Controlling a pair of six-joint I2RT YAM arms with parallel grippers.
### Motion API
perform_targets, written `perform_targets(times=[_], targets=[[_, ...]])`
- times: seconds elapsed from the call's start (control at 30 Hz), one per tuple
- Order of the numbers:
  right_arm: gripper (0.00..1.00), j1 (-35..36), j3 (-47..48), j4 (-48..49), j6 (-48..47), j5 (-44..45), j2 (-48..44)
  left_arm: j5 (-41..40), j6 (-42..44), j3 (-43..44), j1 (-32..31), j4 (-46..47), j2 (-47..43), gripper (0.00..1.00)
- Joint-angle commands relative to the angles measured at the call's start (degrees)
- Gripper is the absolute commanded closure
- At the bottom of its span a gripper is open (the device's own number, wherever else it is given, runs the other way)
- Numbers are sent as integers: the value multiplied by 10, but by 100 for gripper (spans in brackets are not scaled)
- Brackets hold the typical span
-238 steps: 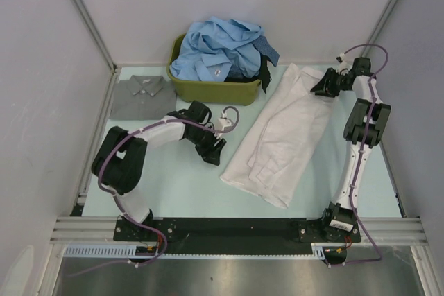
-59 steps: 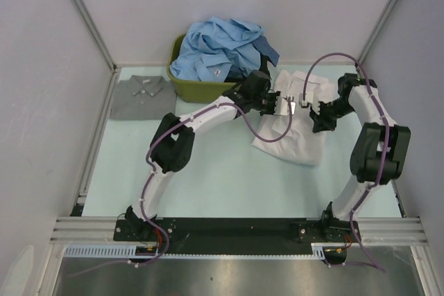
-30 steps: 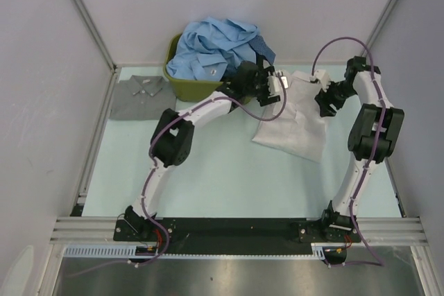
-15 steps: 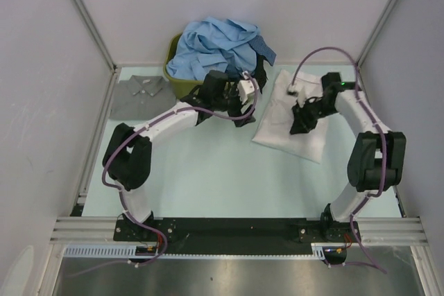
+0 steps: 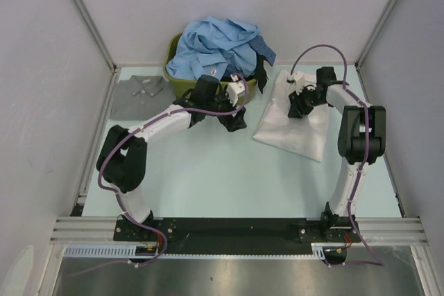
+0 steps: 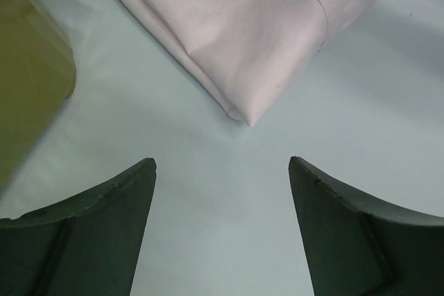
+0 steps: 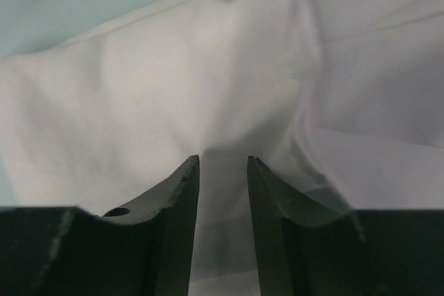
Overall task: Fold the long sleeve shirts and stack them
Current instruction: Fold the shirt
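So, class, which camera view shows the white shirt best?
The top external view: it shows the whole white shirt folded on the table, the right gripper over its middle. The left wrist view catches only one folded corner; the right wrist view only close-up cloth spread beneath that gripper's open fingers.

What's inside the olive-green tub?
A heap of light blue shirts rises above the tub, with a dark shirt at its right edge. Whatever lies beneath the heap, and the tub's floor, is covered.
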Motion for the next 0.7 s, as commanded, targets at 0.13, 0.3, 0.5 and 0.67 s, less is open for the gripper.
perform_targets(times=[0.13,0.3,0.5,0.67], targets=[[45,-42,106,20,119,-38,11,63,-102,48,-2,0,67,21],[32,-91,74,-63,216,-86,-51,84,-205,85,-15,54,147,22],[20,-209,-46,-105,313,-108,-132,92,-271,112,-20,92,194,26],[15,-272,-103,-95,363,-99,-157,124,-330,118,-24,118,241,31]])
